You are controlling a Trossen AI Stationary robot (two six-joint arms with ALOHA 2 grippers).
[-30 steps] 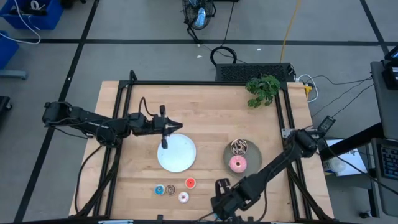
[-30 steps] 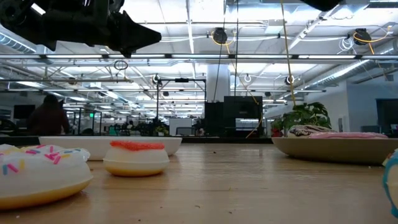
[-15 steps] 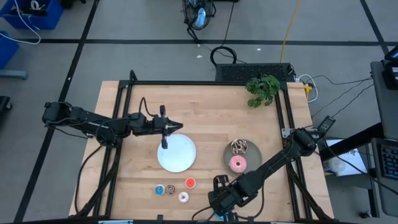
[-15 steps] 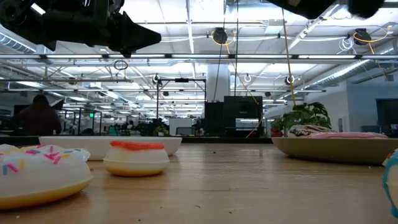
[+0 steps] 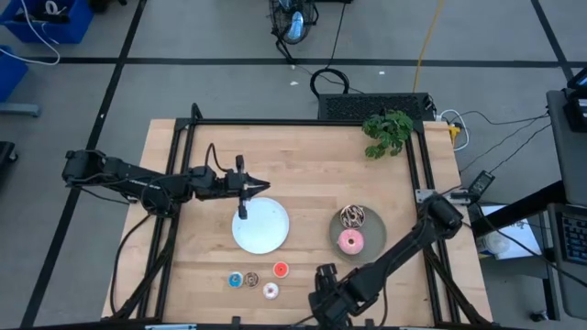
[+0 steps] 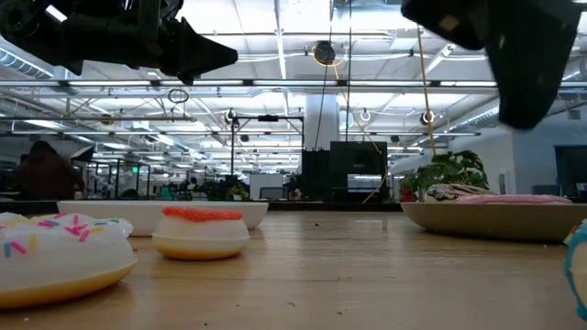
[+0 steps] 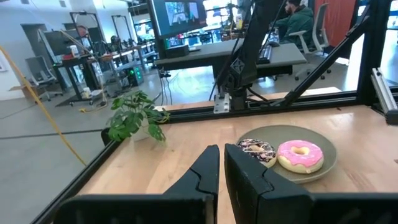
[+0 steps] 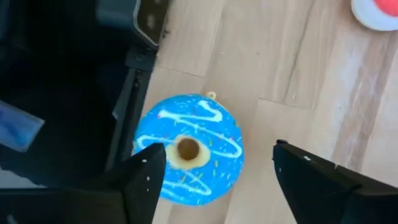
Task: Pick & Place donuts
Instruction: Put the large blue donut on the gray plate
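Note:
A large blue donut (image 8: 189, 149) lies flat on the table close to its near edge. My right gripper (image 8: 217, 149) hangs open above it, one finger on either side, touching nothing. The arm hides this donut in the high view. The grey plate (image 5: 371, 223) holds the pink donut (image 5: 351, 241) and the speckled donut (image 5: 353, 216). Tiny donuts lie near the front: blue (image 5: 236, 280), brown (image 5: 251, 280), red-orange (image 5: 280, 269) and whitish-pink (image 5: 271, 291). My left gripper (image 5: 264, 186) waits shut above the far rim of the white plate (image 5: 260, 229).
A potted plant (image 5: 387, 133) stands at the far right corner. Dark frame rails (image 5: 303, 122) run along the table's far and side edges. The table's near edge and a dark bracket (image 8: 146, 25) lie right beside the large blue donut.
My right gripper has come down toward the table at the near edge; in the low view it has dropped into the picture from the top right. The donuts and my left arm have kept still.

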